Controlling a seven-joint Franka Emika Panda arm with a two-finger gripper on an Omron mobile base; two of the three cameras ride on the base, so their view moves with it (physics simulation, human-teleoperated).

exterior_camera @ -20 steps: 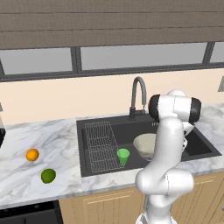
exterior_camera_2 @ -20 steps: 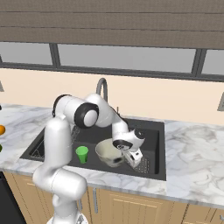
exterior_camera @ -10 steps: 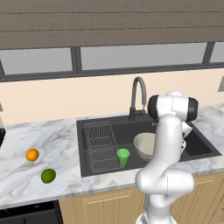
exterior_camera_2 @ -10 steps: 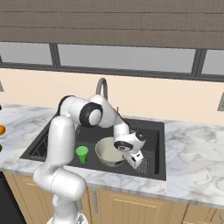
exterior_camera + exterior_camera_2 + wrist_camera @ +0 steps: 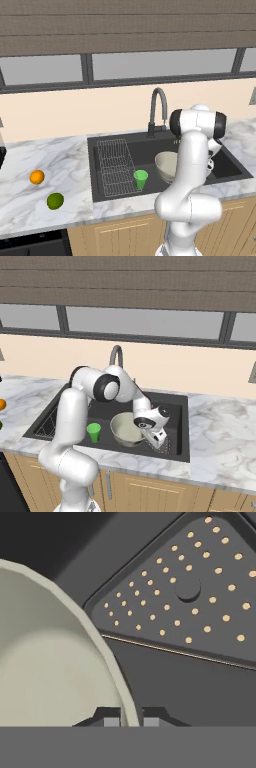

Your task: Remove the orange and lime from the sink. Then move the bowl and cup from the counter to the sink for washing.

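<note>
The robot's gripper (image 5: 131, 716) is down low in the sink (image 5: 172, 403), and its two dark tips are pinched tight on the thin rim of the bowl (image 5: 45, 672), one tip inside the rim and one outside. In the hand view the bowl takes up the side from 7 to 10 o'clock, and a dark plate with many small gold dots and a round drain (image 5: 188, 589) sits at about 1 o'clock. In the right base view the gripper (image 5: 154, 439) sits at the 4 o'clock edge of the bowl (image 5: 125, 428), and the bowl is inside the sink. The little green cup (image 5: 93, 432) stands up straight in the sink too, just beside the bowl at its 9 o'clock. In the left base view the cup (image 5: 141, 179) is at the right edge of the wire rack (image 5: 116, 165), and the bowl (image 5: 166, 165) peeks out from behind the white arm. The curved grey faucet (image 5: 157, 111) rises at 12 o'clock behind the sink (image 5: 122, 140). The orange (image 5: 36, 177) and the lime (image 5: 55, 201) are out on the white counter (image 5: 50, 155), well apart from the sink at its 9 o'clock. The lime is near the orange, at its 5 o'clock.
</note>
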